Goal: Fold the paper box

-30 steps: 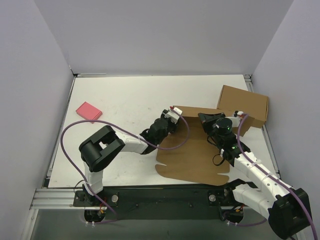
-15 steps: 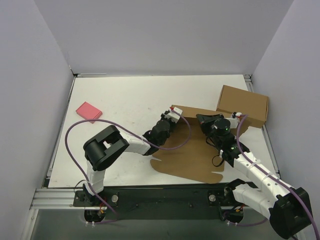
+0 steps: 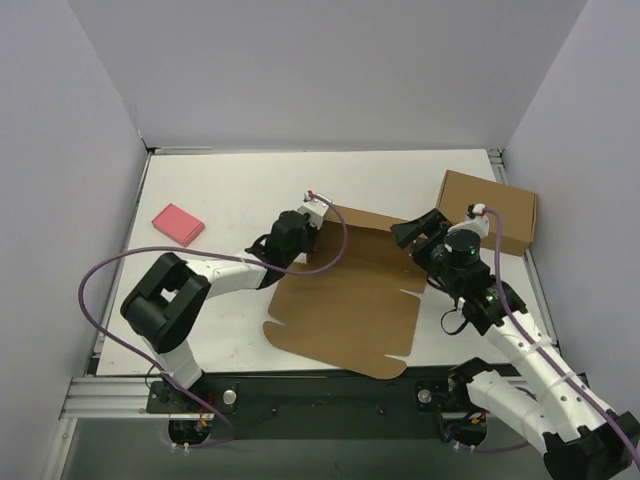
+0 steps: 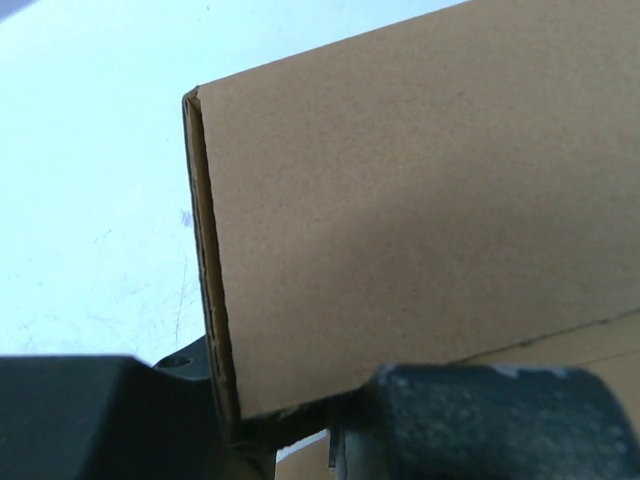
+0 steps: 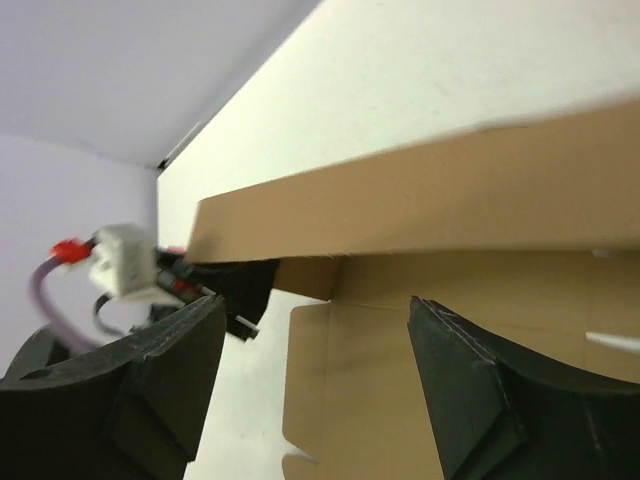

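The paper box (image 3: pixel 345 305) lies as a flat brown die-cut sheet on the table, with its far flap (image 3: pixel 365 222) folded upward. My left gripper (image 3: pixel 303 222) is shut on the left end of that raised flap; in the left wrist view the cardboard panel (image 4: pixel 420 200) stands between the jaws of the left gripper (image 4: pixel 275 425). My right gripper (image 3: pixel 413 232) is open just off the flap's right end. In the right wrist view the right gripper (image 5: pixel 315 370) has wide-spread fingers (image 5: pixel 150 385) with nothing between them, above the sheet (image 5: pixel 400 400) and beside the flap (image 5: pixel 450 205).
A second, fully formed brown box (image 3: pixel 487 207) stands at the back right, close behind my right gripper. A small pink block (image 3: pixel 177 223) lies at the left. White walls enclose the table on three sides.
The right gripper has opened and let go of the cardboard. The left arm swung left, dragging the sheet left and toward the near edge, its far flap still raised.
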Controlling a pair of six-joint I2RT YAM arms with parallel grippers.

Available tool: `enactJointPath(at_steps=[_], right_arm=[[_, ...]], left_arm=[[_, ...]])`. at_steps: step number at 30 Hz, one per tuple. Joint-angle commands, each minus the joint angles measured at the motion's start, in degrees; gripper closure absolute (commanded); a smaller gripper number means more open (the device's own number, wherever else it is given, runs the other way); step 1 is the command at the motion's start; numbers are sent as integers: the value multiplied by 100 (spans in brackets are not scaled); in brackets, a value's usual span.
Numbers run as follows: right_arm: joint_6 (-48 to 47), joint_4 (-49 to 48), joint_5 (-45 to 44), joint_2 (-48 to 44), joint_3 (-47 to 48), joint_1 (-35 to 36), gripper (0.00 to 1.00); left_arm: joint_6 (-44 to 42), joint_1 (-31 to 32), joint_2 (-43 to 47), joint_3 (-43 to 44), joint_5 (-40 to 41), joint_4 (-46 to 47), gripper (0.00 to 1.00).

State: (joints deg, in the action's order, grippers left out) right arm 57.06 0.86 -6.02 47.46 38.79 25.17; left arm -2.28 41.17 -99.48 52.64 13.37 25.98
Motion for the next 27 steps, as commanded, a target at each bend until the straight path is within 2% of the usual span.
enactJointPath(at_steps=[1,4,7,9,12,16,23,27], right_arm=[[-1748,668,1294,-62,892,6,24],[-2961,1168,1875,236,1491,67,23],[-3964,1521,1729,448,1755,207,23],[-4682,1601,1753,518,1764,304,23],[-5256,1768,1508,562,1686,716,23],[-5889,1873,525,624,1483,1393,23],[-6136,1847,-1259,1001,1395,2369,24],[-6294,1830,-1989,1483,1421,2808,33]], left_arm=[[-114,-275,473,176,-1335,-1760,94],[-290,-434,649,272,-1871,-2296,94],[-430,-557,702,369,-2557,-2561,94],[-518,-566,658,501,-2716,-2824,94],[-580,-610,562,668,-2900,-3168,94],[-580,-654,535,739,-2945,-3327,94],[-571,-663,553,748,-2963,-3336,94],[-571,-663,553,730,-2910,-3310,94]])
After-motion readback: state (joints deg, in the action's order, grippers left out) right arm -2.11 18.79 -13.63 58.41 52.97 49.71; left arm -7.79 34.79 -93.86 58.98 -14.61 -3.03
